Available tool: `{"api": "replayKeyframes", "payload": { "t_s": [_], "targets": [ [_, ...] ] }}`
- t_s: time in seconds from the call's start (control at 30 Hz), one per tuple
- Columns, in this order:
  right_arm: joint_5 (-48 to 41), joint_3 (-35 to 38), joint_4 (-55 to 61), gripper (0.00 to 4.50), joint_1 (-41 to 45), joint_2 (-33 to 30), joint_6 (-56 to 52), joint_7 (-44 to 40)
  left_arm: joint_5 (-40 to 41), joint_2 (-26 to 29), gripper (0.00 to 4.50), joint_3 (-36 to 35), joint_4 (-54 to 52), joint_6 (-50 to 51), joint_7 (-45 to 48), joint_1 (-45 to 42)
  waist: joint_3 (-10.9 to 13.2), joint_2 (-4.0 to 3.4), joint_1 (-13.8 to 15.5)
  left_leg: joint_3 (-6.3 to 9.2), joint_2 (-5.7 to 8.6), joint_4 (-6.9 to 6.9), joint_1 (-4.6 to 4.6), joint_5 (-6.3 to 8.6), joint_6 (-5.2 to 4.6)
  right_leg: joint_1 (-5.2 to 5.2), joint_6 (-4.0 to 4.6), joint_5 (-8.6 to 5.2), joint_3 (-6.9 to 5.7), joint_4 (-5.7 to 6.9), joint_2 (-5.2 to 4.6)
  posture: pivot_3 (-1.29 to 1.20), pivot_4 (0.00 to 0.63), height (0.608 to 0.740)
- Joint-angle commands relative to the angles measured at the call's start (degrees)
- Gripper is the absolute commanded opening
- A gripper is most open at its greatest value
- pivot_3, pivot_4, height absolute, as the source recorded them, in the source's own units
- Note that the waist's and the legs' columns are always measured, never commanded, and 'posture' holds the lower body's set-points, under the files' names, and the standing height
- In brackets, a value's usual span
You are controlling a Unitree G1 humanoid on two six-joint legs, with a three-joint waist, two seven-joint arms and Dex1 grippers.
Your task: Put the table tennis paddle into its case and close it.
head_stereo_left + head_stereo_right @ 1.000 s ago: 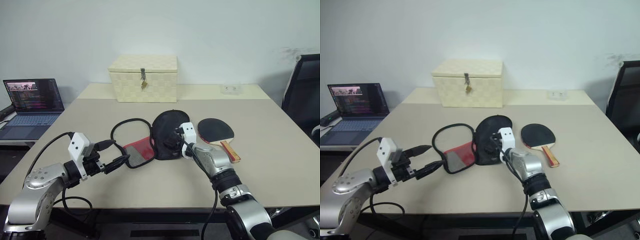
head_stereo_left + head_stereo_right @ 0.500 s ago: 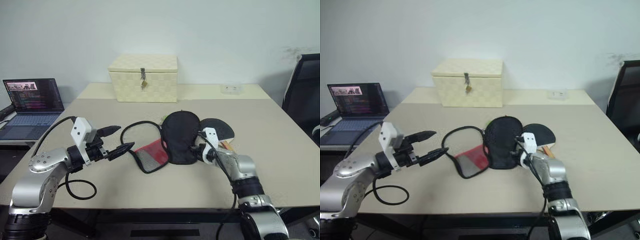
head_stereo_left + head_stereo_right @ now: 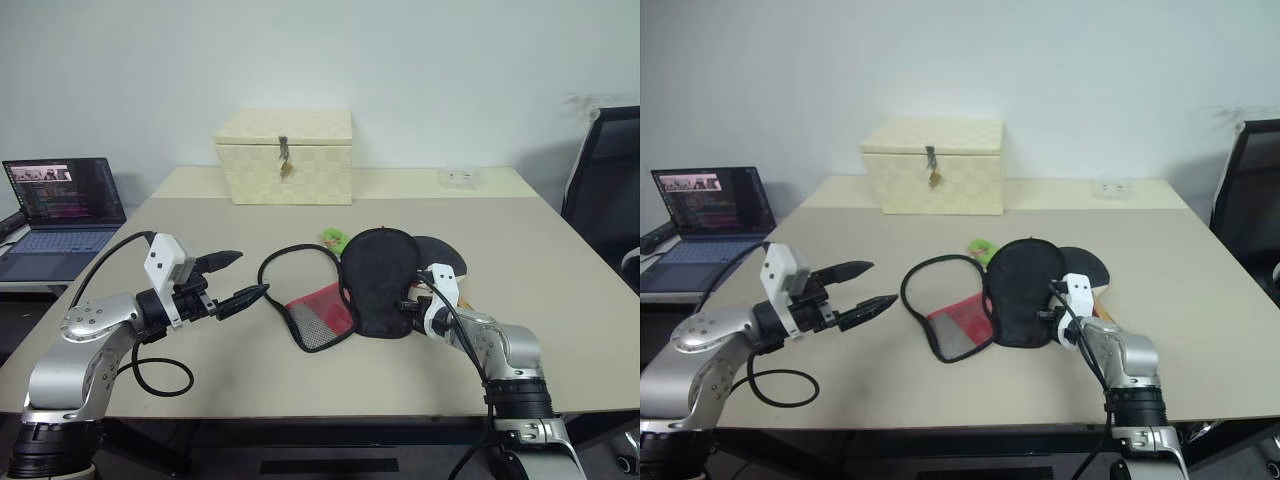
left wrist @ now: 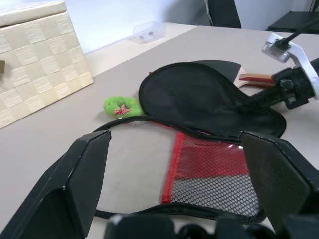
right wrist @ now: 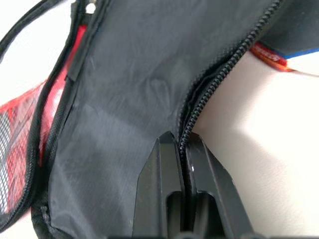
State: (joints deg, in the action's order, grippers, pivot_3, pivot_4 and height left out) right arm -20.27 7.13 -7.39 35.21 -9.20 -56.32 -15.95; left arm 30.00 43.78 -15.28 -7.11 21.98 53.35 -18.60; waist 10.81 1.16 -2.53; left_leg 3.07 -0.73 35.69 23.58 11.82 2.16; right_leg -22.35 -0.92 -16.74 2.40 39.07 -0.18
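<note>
The black fabric case (image 3: 378, 282) lies unzipped mid-table, its red mesh handle section (image 3: 322, 308) and loose zip loop spread toward the left, a small green tag (image 4: 121, 106) beside it. The case's round part covers the left part of the table tennis paddle (image 3: 442, 252); most of the black blade and the wooden handle (image 4: 255, 77) stick out on the right. My right gripper (image 5: 182, 142) is shut on the case's zip edge at its near right side. My left gripper (image 3: 250, 274) hovers open above the table left of the case, touching nothing.
A cream woven box (image 3: 285, 155) with a latch stands at the back of the table. An open laptop (image 3: 62, 205) sits on a side surface at far left, a black chair (image 3: 605, 190) at far right. A small clear item (image 3: 460, 178) lies at the back right.
My right gripper closed on the case's edge and dragged the case to the right, partly over the paddle. My left gripper rose slightly and stays open.
</note>
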Motion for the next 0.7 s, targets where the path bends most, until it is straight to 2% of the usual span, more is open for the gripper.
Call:
{"api": "replayKeyframes", "payload": {
  "t_s": [0.03,0.2,0.43,0.57,0.7],
  "targets": [
    [0.3,-2.2,1.2,0.45,1.7,0.1,1.7,-0.9,-0.2,0.6,4.5,-0.5,-0.4,-1.4,0.3,-1.0,0.0,0.0,-0.2,0.0,0.0,0.0,0.0,0.0,0.0,0.0,0.0,0.0,0.0,0.0,0.0,0.0,0.15,0.74],
    [4.2,-5.5,0.9,2.02,2.3,-4.2,6.3,-2.7,-0.3,0.5,4.5,-0.4,-0.3,-1.8,0.2,-0.8,0.0,0.0,-0.3,0.01,0.02,0.01,0.01,0.0,0.0,0.0,-0.01,0.0,0.0,-0.01,0.01,0.0,0.15,0.74],
    [8.4,-7.5,3.6,4.49,1.8,-16.2,11.5,-7.9,-0.4,0.0,4.5,-0.2,-0.1,-2.2,0.0,-0.7,0.0,0.0,0.2,0.04,0.08,0.02,0.09,0.0,0.0,-0.01,-0.02,-0.01,-0.01,-0.07,0.01,0.0,0.15,0.74],
    [7.1,-4.7,4.2,4.49,1.7,-19.7,12.1,-9.7,-0.8,-0.4,4.5,0.7,1.0,-2.7,0.2,-1.8,0.0,0.01,0.1,0.03,0.04,0.02,0.09,0.0,0.0,-0.02,-0.01,0.0,-0.01,-0.05,0.01,0.0,0.15,0.74],
    [8.5,-2.6,1.7,4.49,1.3,-20.8,13.2,-7.5,-1.3,-0.9,4.5,1.8,2.2,-3.2,0.7,-3.4,0.0,0.01,0.2,0.04,0.04,0.04,0.1,0.0,0.0,-0.02,-0.01,0.0,-0.01,-0.04,0.02,0.0,0.15,0.74]
  ]
}}
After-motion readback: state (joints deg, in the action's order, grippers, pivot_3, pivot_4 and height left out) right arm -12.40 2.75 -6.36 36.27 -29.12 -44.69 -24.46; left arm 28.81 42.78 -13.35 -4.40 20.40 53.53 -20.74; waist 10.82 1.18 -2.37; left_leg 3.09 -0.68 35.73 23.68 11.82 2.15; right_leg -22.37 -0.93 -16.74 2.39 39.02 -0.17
